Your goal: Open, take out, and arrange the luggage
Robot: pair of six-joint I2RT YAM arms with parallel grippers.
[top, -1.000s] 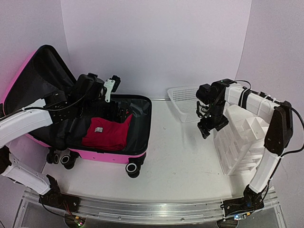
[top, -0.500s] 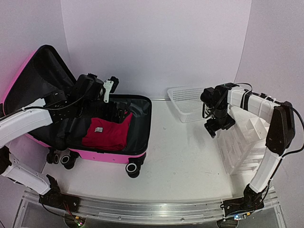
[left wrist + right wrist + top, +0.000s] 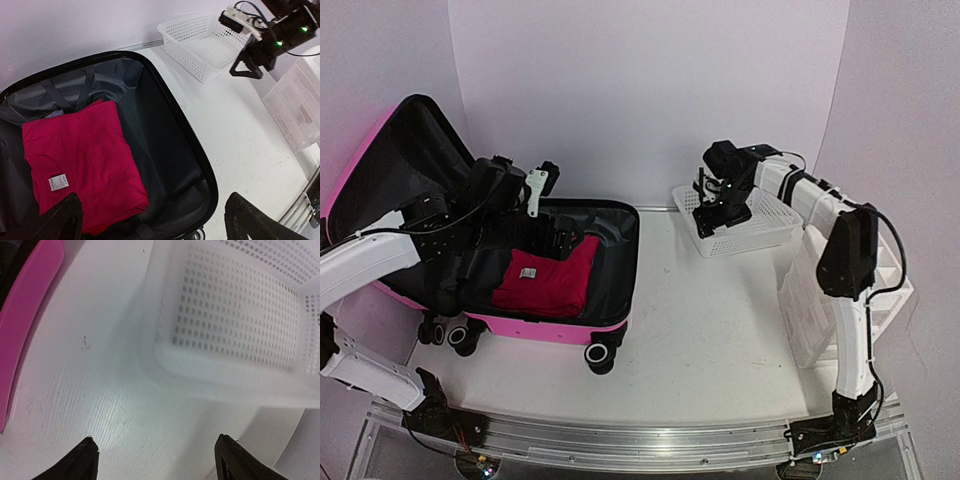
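- Centre: we see the luggage (image 3: pixel 165 150) lying open, dark lining exposed.
- Left: a folded red garment (image 3: pixel 85 160) lies inside it, white label (image 3: pixel 58 182) up.
- Upper right: a white mesh basket (image 3: pixel 192 45).
- Bottom corners: the left gripper (image 3: pixel 156 222), fingers spread wide.

basket (image 3: pixel 748 243): white mesh plastic, upright, far right of table | organizer (image 3: pixel 823 300): white plastic, many compartments, tilted on edge, right side, just near of basket | table (image 3: pixel 700 340): white, faintly scuffed
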